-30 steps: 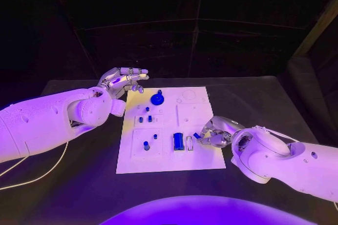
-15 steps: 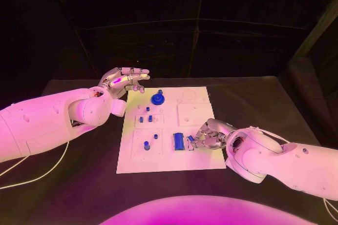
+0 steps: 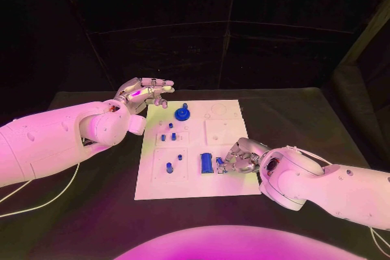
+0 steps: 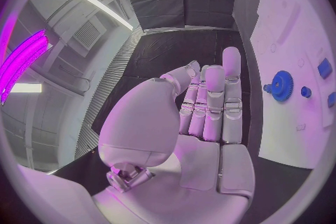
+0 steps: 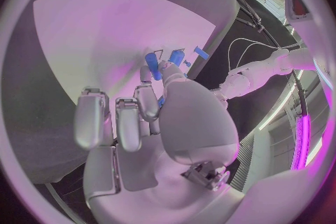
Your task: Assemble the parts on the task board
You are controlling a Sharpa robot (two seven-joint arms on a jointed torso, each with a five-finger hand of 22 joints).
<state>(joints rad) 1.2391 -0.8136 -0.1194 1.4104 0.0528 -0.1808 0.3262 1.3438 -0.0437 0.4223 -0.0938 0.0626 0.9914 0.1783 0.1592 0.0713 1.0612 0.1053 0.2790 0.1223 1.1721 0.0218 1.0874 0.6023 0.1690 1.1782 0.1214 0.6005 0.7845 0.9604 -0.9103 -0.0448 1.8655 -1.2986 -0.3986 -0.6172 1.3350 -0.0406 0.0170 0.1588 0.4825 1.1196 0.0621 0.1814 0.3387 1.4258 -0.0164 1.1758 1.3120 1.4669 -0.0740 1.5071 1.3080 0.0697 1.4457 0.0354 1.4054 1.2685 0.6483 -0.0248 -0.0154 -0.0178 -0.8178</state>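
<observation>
Head view: one white task board (image 3: 230, 184) in the middle of the dark surface (image 3: 309, 119), two white arms, two silver hands. On the board, counted: one round blue gear (image 3: 182, 114) at the far end, about three small blue pegs (image 3: 167, 137) in the middle zone, two more small blue pieces (image 3: 169, 167) on the near left panel, one larger blue block (image 3: 206, 162) near the right hand. Exact count of the smallest pieces hard to settle.

Left hand (image 3: 145, 93) raised over the surface just beyond the board's far left corner, fingers loosely spread and slightly curled, nothing in them. Left wrist view: same hand (image 4: 207, 117) with fingers (image 4: 232, 89) straight and side by side, palm bare, gear (image 4: 282, 85) and board (image 4: 294, 123) off to one side.

Right hand (image 3: 240, 157) low on the board's near right part, fingers curled down just beside the blue block, a small blue part (image 3: 219, 161) at the fingertips. Right wrist view: hand (image 5: 150, 117) with thumb and a finger closing round a blue piece (image 5: 153, 65); a second blue piece (image 5: 176, 57) close by; grip itself partly hidden by the thumb, contact hard to confirm.

Compared with a second ago: right hand slightly further left, at about the same height, now closer to the block; left hand in nearly the same spot; gear and pegs unmoved.
</observation>
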